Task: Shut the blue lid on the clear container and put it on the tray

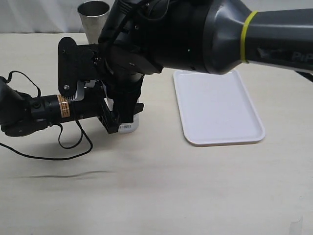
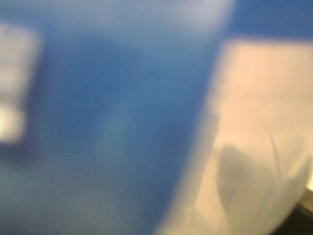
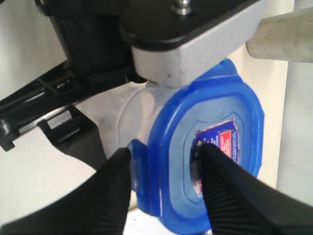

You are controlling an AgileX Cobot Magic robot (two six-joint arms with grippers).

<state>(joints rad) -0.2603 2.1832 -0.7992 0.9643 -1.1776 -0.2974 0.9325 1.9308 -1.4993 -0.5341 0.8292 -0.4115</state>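
Nearest the exterior camera: bare beige table [image 1: 161, 196], then a black cable [image 1: 73, 144] looped beside the left arm. Next back, left gripper [image 1: 111, 122] reaching in level from the left, one black finger against the base of the clear container [image 1: 131, 125]; cannot tell whether clamped or merely touching. Container upright on the table, white label at the foot, near the left side of the tray [image 1: 220, 141] but apart from it. On the container's mouth, blue lid [image 3: 244, 112], a blue blur filling most of the left wrist view. Down from above, reaching across the middle, right gripper [image 3: 166, 152]: narrow, pinching the lid, one fingertip [image 3: 122, 164] at a side flap, the other on the red-and-white sticker [image 3: 226, 142]. Farthest, behind the arms, a grey steel cup [image 1: 93, 17].
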